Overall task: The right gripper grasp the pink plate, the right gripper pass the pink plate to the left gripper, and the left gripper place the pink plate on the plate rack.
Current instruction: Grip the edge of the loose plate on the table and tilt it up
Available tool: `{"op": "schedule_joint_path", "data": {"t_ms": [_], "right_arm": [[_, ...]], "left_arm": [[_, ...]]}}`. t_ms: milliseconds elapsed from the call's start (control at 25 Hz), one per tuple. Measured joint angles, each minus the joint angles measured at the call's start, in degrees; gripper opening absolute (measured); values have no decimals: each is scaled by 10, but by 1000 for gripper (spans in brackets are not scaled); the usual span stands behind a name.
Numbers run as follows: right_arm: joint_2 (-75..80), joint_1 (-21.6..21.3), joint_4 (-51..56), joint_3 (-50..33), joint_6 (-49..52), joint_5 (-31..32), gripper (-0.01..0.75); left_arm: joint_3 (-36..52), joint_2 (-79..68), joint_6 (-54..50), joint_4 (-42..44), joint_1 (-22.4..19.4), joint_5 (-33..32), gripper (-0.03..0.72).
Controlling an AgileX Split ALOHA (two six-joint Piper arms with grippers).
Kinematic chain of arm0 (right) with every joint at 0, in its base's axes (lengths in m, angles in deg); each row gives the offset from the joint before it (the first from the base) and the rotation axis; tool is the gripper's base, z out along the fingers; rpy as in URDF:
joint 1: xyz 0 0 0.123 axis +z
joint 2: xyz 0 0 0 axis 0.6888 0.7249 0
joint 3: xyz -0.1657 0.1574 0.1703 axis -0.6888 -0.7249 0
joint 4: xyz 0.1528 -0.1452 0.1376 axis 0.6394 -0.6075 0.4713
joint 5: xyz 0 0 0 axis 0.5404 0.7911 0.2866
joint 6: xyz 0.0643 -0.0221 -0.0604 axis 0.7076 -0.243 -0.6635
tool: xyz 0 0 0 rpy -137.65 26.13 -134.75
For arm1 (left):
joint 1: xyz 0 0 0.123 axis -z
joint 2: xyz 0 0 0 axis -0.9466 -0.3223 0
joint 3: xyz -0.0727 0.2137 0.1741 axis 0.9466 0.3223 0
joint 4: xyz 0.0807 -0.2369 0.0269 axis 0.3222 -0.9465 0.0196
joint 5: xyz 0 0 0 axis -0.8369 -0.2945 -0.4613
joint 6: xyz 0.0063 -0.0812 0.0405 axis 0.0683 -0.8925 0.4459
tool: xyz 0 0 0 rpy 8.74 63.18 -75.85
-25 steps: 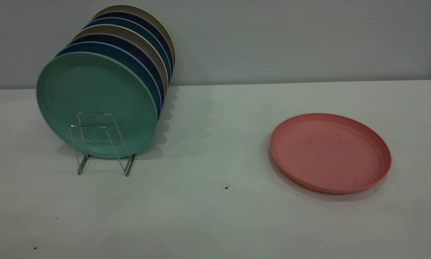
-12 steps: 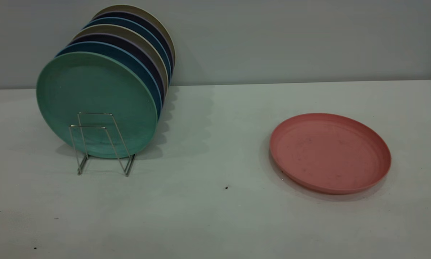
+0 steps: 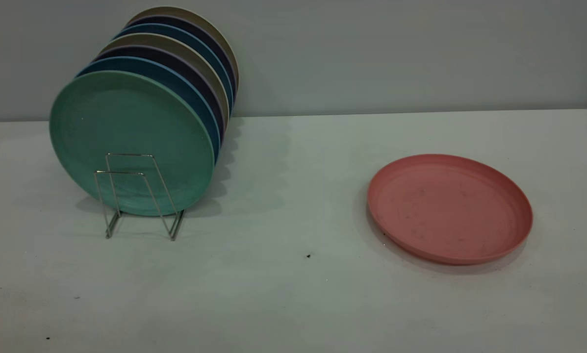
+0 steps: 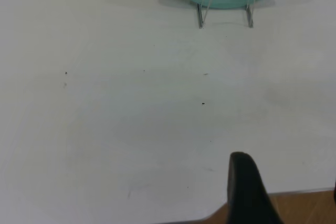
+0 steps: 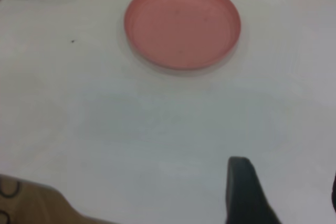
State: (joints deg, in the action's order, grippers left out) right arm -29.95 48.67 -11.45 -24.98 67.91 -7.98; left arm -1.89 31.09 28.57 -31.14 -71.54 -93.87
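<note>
The pink plate [image 3: 449, 208] lies flat on the white table [image 3: 293, 294] at the right; it also shows in the right wrist view [image 5: 182, 23]. The plate rack [image 3: 141, 196] stands at the left, its two front wire loops bare, with a green plate [image 3: 129, 139] upright behind them. The rack's front loops show in the left wrist view [image 4: 226, 1]. My right gripper [image 5: 283, 182] is open and empty, well short of the pink plate, near the table's front. My left gripper [image 4: 286, 182] is open and empty over the table's front edge, far from the rack. Neither gripper shows in the exterior view.
Behind the green plate several more plates [image 3: 185, 63], blue, dark and beige, stand in a row on the rack toward the wall. A wooden floor [image 4: 304, 208] shows past the table's edge. Small dark specks [image 3: 308, 255] dot the table.
</note>
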Motion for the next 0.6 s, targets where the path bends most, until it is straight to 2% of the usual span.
{"op": "schedule_joint_path", "data": {"t_ms": [600], "right_arm": [[3, 0, 29, 0, 10, -3, 411]], "left_arm": [[0, 0, -1, 0, 0, 0, 424]]}}
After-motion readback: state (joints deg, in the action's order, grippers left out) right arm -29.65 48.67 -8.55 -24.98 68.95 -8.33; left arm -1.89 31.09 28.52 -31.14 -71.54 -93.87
